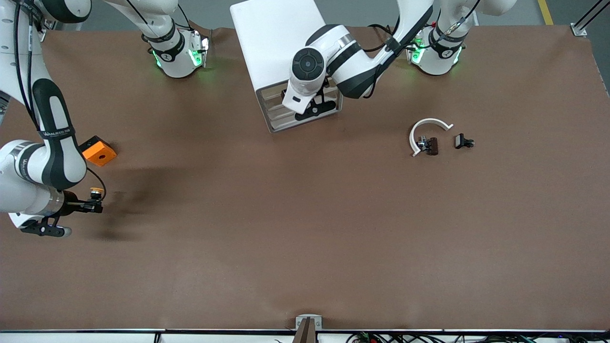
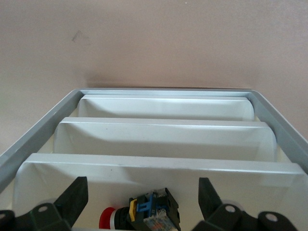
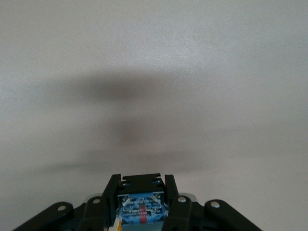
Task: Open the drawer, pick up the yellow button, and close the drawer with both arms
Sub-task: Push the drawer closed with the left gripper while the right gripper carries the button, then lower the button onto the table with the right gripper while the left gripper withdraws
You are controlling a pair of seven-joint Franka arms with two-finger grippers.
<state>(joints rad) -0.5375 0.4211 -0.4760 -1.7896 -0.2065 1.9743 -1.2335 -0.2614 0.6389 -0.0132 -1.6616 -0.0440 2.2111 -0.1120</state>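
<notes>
My right gripper (image 1: 97,206) is shut on the button (image 1: 96,193), whose orange-yellow cap shows above the fingers. It holds the button over the table at the right arm's end, close to the orange block. In the right wrist view the button's black-and-blue body (image 3: 142,204) sits clamped in the right gripper (image 3: 142,179). My left gripper (image 1: 314,108) hangs over the open drawer (image 1: 268,113) of the white cabinet (image 1: 276,43). In the left wrist view the left gripper (image 2: 143,183) is open and empty above the drawer's white compartments (image 2: 163,137).
A red-capped push-button (image 2: 144,214) lies in the drawer below the left gripper. The orange block (image 1: 98,151) lies near the right arm. A white curved part (image 1: 427,126) and small black parts (image 1: 429,145) (image 1: 463,141) lie toward the left arm's end.
</notes>
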